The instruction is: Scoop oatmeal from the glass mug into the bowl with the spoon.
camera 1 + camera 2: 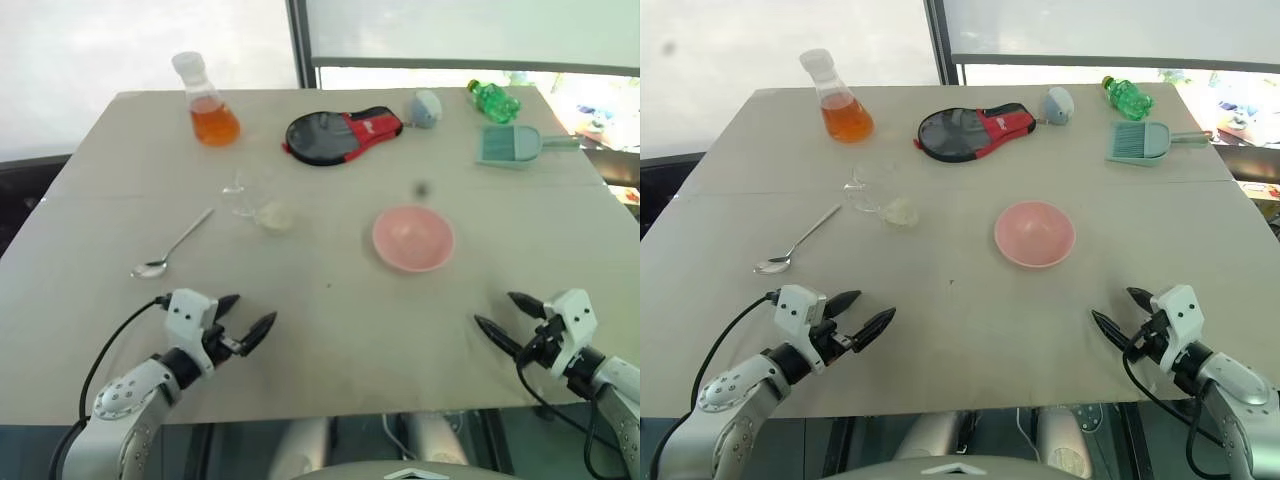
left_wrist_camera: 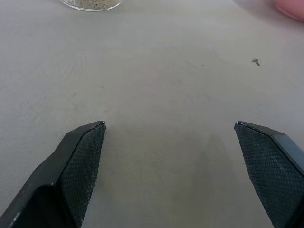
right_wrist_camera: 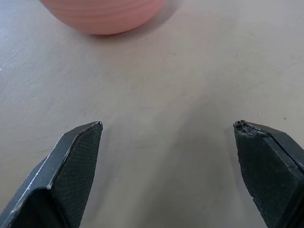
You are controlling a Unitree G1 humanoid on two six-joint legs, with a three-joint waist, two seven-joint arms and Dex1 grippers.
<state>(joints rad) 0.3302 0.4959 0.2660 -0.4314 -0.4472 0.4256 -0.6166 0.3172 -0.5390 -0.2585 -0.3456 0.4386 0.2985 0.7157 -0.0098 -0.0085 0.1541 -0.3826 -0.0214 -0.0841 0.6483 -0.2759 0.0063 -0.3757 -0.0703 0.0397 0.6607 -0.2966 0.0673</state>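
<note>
**Operator:** Since nothing is in hand yet, I'll list from the task's things outward. Item one: oatmeal [image 1: 274, 215], a pale clump left of centre in the left eye view, sitting in or against the glass mug [image 1: 243, 194]; the glass is so clear I cannot tell which.

**Second:** And the tool?

**Operator:** Item two: spoon [image 1: 172, 246], lying flat at centre left, handle running up-right toward the mug, its small end nearest the lower left. Item three: pink bowl [image 1: 413, 238], right of centre, upright, and it looks bare inside. It stands well apart from the mug.

**Second:** Grippers?

**Operator:** Left gripper [image 1: 245, 320], lower left, fingers spread wide, nothing between them, just below the spoon. Right gripper [image 1: 510, 318], lower right, likewise spread and bare, below the bowl. Both hover over bare table [image 1: 330, 330].

**Second:** Anything else on the board?

**Operator:** Not mine to touch, along the top of the frame: flask [image 1: 207, 102] with orange liquid, black-and-red case [image 1: 340, 134], grey-green scoop [image 1: 512, 145], green bottle [image 1: 494, 100].

**Second:** So which step?

**Operator:** I judge it the very start: the spoon pickup. My next move calls for the left gripper to go up to the spoon handle and pinch it. A thin handle flat on the table may slip, so I'd close low.
</note>
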